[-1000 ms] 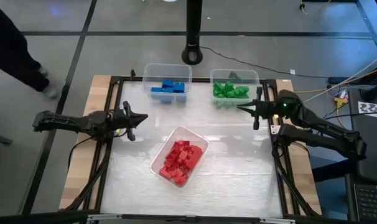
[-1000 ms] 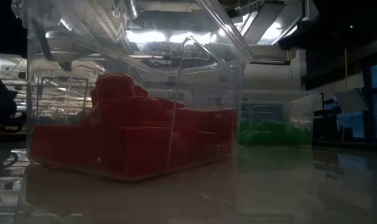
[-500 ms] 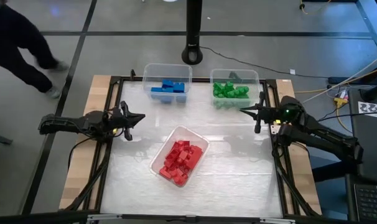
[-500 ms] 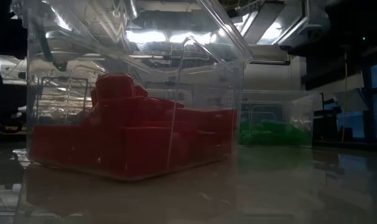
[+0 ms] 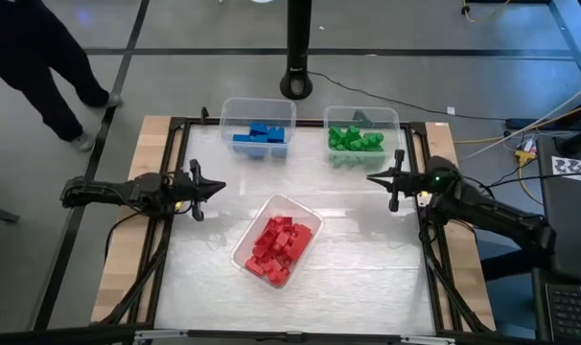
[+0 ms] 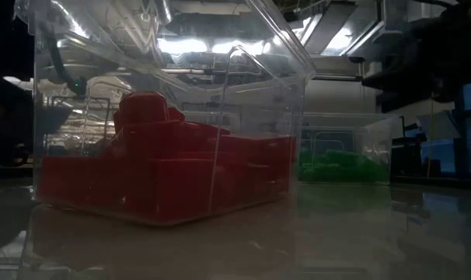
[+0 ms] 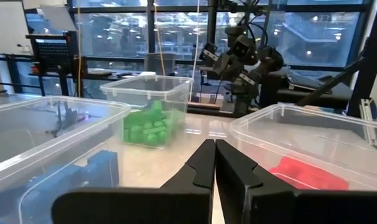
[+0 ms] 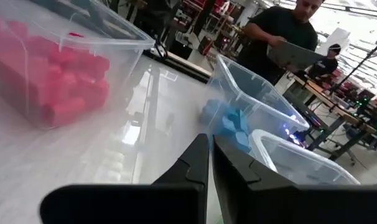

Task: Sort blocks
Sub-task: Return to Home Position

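Arguably the only hazard is the right gripper (image 5: 377, 177), raised and just beside the near wall of the far right bin (image 5: 398, 117): a careless swing could clip it and spill the green blocks (image 5: 356, 139). The blue blocks (image 5: 260, 135) sit in the far left bin (image 5: 225, 107) and the red blocks (image 5: 276, 247) in the near bin (image 5: 236, 251). Both arms reach inward from the sides of the table (image 5: 367, 278), the left gripper (image 5: 212, 184) left of the bins, each with fingers (image 7: 204, 165) pressed together and empty.

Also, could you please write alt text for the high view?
Seen from above, three clear bins on a table hold sorted blocks: blue blocks and green blocks at the far edge, red blocks in the middle. The left end effector and right end effector are shut at either side.
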You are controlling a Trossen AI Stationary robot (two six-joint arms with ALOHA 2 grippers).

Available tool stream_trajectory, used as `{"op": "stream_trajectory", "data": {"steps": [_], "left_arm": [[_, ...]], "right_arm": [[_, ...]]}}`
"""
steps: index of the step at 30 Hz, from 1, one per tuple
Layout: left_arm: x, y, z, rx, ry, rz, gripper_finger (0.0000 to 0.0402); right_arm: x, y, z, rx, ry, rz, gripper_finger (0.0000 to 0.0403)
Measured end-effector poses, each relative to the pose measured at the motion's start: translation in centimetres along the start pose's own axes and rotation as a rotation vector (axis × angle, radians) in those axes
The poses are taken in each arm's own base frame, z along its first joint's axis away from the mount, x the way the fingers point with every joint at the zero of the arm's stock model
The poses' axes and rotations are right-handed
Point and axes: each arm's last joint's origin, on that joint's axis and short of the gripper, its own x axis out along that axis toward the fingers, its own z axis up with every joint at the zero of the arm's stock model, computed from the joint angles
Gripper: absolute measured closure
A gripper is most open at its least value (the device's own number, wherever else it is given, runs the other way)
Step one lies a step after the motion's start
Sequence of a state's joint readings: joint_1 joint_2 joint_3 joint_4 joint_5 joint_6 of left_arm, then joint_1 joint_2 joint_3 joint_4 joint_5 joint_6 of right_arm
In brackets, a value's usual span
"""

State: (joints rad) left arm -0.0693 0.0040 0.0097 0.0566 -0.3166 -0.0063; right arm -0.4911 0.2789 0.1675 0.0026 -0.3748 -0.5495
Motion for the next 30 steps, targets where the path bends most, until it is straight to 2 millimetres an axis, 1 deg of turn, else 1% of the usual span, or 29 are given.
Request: {"op": "stream_trajectory", "data": {"steps": [6,11,15,21,27,30], "left_arm": [[0.0,0.0,0.0,0.0,0.001,0.0,0.0401],[0.0,0.0,0.0,-0.004,0.001,0.0,0.04],[0.0,0.0,0.0,-0.003,0.001,0.0,0.0399],[0.0,0.0,0.0,0.001,0.002,0.001,0.0399],[0.0,0.0,0.0,0.034,0.001,0.008,0.0399],[0.0,0.0,0.0,0.054,0.001,0.008,0.0399]], "right_arm": [[-0.3,0.8,-1.2,0.02,0.004,-0.017,0.0382],[-0.9,0.9,-1.3,0.049,-0.013,-0.113,0.0382],[-1.5,1.3,-1.8,0.066,-0.037,-0.193,0.0382],[-1.2,1.5,-2.3,0.104,-0.072,-0.219,0.0382],[-1.1,1.7,-2.6,0.094,0.019,-0.316,0.0382],[-0.9,2.1,-2.5,0.062,0.018,-0.282,0.0382]]}}
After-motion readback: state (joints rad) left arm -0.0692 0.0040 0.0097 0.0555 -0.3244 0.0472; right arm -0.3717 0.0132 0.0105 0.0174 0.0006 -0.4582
